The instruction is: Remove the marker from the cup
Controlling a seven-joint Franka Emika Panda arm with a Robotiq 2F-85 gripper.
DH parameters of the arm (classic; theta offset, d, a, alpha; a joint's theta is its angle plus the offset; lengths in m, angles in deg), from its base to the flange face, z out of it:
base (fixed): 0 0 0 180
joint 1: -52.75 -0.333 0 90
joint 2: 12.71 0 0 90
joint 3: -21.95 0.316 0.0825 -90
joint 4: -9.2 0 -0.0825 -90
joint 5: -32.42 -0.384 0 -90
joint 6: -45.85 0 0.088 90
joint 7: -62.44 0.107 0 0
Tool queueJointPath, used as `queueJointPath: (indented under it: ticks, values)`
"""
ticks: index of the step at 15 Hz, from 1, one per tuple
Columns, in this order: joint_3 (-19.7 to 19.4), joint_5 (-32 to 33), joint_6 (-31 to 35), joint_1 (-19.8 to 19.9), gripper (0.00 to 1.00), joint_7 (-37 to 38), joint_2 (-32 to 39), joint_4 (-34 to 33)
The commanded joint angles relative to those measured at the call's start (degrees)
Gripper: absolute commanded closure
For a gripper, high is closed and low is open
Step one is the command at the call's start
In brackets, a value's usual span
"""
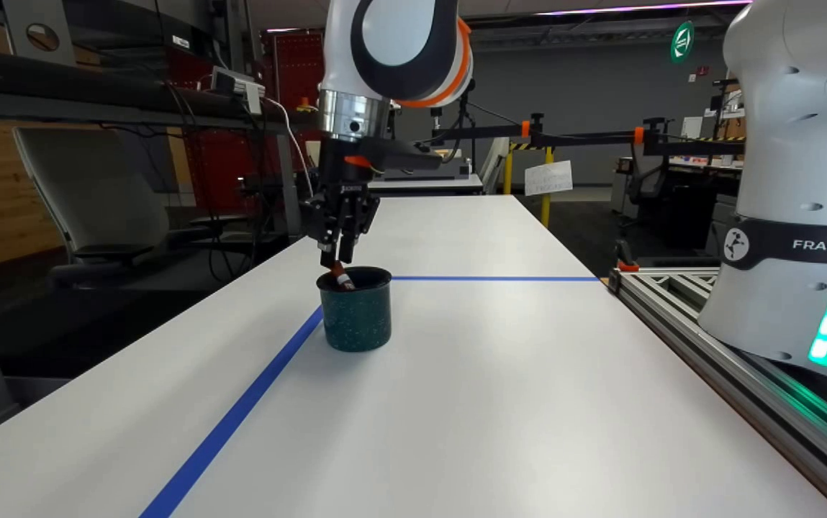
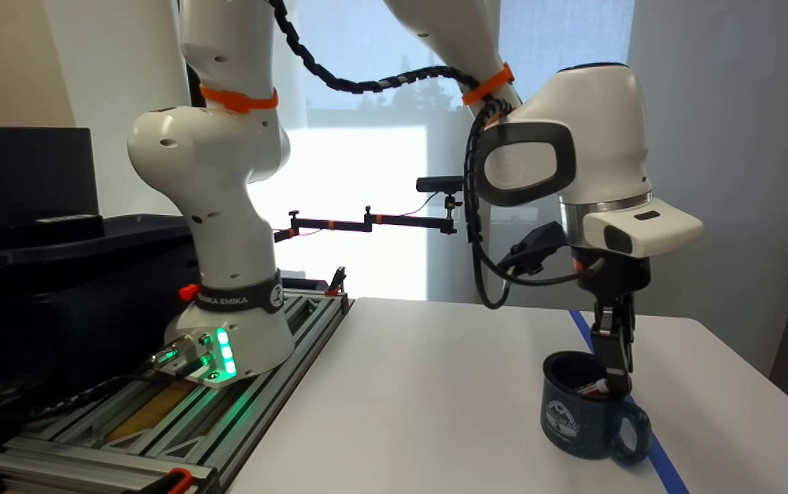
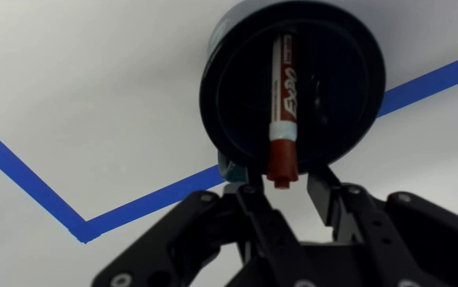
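The dark teal cup (image 1: 357, 320) stands upright on the white table. Its handle and a pale logo show in an exterior view (image 2: 575, 427). The marker (image 3: 284, 95), with a red and white body and a red cap, leans inside the cup with its cap end up at the rim. It also shows in both exterior views (image 1: 342, 277) (image 2: 594, 388). My gripper (image 3: 285, 175) points down at the cup's rim. Its fingers stand on either side of the red cap, with a gap on each side. The marker's lower end is in shadow inside the cup (image 3: 375, 79).
Blue tape lines (image 1: 240, 410) run along and across the white table (image 1: 499, 403), one passing under or beside the cup. The robot base (image 2: 236, 343) stands on a metal rail frame at the table's edge. A chair (image 1: 93, 191) stands beyond the opposite edge.
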Motion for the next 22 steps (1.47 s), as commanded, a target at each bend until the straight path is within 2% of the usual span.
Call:
queueJointPath:
  ticks: [1,2,3,4,8,17,22]
  values:
    - [-0.6,-0.8,1.2,-0.4,0.81,0.0,1.3,-0.9]
    - [-0.5,-0.9,1.2,-0.4,0.9,-0.2,1.5,-1.0]
    - [-0.5,-0.9,1.3,-0.4,0.9,-0.4,1.7,-1.1]
    - [-0.4,-1.0,1.4,-0.3,0.99,-0.6,1.9,-1.1]
    - [-0.1,-1.4,-1.1,-0.4,0.95,-0.6,-0.1,-0.7]
    - [-0.7,0.5,-22.8,1.1,0.95,-2.2,-15.1,-0.9]
    - [-2.3,7.7,-33.1,4.3,0.95,-2.8,-16.7,-6.9]
